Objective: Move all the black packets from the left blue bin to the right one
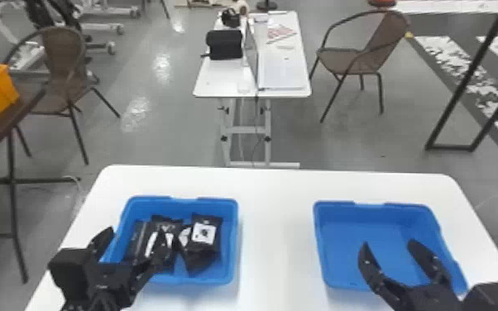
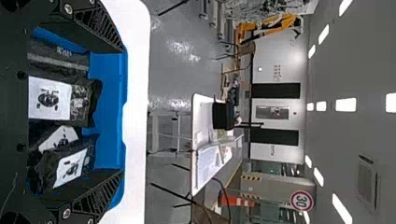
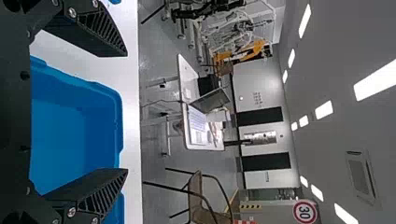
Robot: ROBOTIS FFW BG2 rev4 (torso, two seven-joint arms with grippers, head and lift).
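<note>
Grey glossy floor (image 1: 149, 140), brown woven chair (image 1: 62, 70) off to the left, another (image 1: 355, 58) to the right. Between them, farther back, a small white table (image 1: 219, 80) with an open laptop (image 1: 251, 53). Nearer, a white, round-cornered bench (image 1: 275, 248) with two rectangular blue plastic bins, set well apart.

Left blue bin (image 1: 231, 248): at least four flat, glossy black packets (image 1: 207, 248), some with white labels, lying close together, some overlapping. All the black packets seen are in this bin.

Left hand (image 1: 136, 235): at the left bin, black fingers spread wide, nothing pinched. In the left wrist view the packets lie between the two fingers.

Right hand (image 1: 389, 245): at the right blue bin (image 1: 326, 256), fingers likewise spread, nothing between the tips.
</note>
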